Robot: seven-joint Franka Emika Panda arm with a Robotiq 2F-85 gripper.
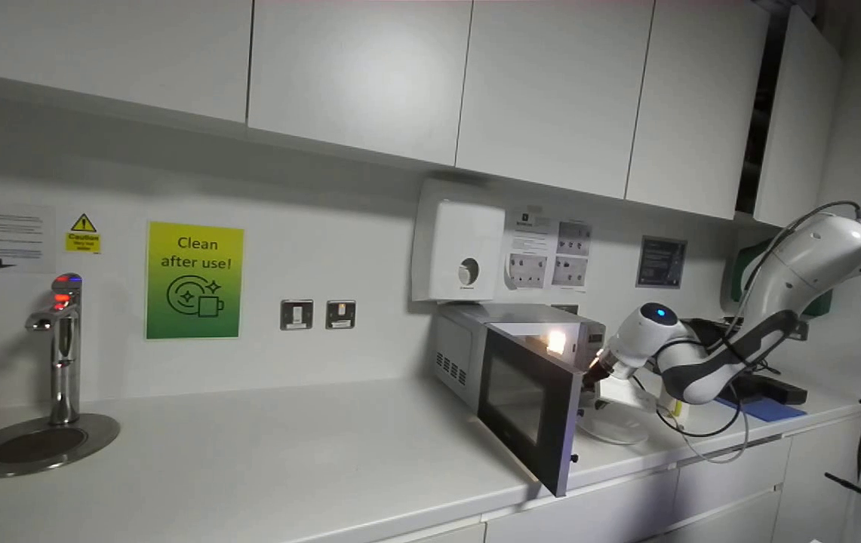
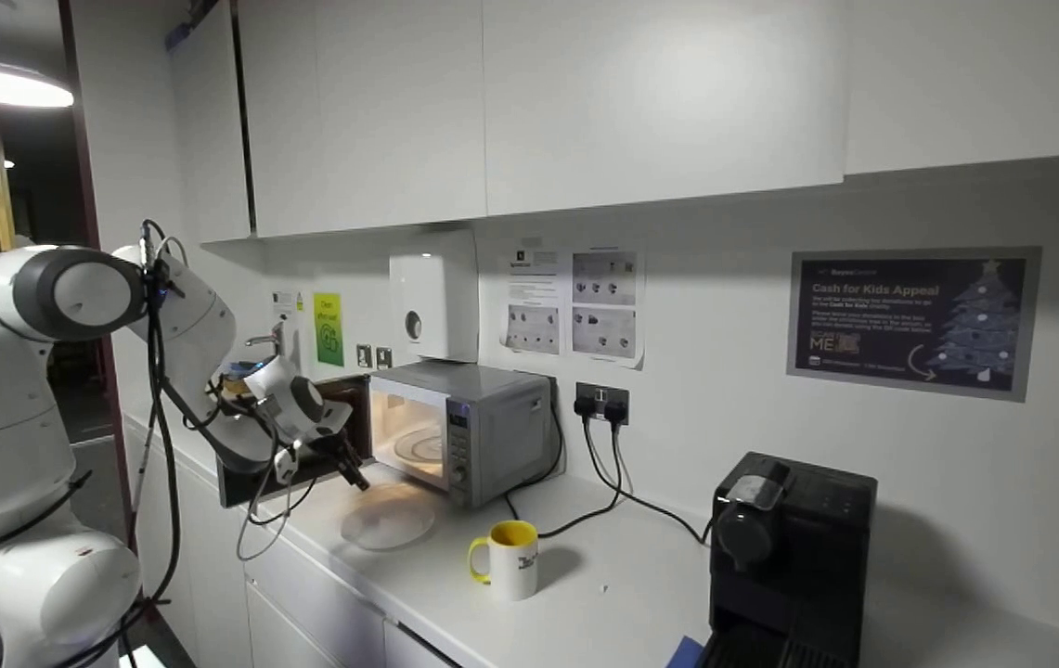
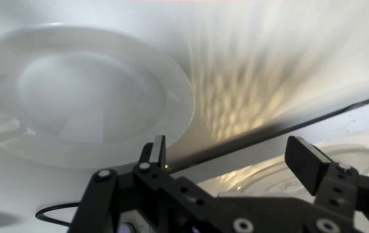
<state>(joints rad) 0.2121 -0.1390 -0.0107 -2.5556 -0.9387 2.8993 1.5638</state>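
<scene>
See the hand (image 3: pixel 225 144) hanging over the surface (image 1: pixel 287 452) in front of the lit microwave (image 2: pixel 508 436), with jaws wide apart. Find the pale plate (image 2: pixel 388 521) lying flat near the surface's front edge, near and below the hand. Note a glass turntable (image 2: pixel 419 446) inside the microwave, and its dark door (image 1: pixel 527 411) swung out toward that front edge. Spot a white mug (image 2: pixel 512 568) with a yellow handle standing between the plate and a black coffee machine (image 2: pixel 817 533).
</scene>
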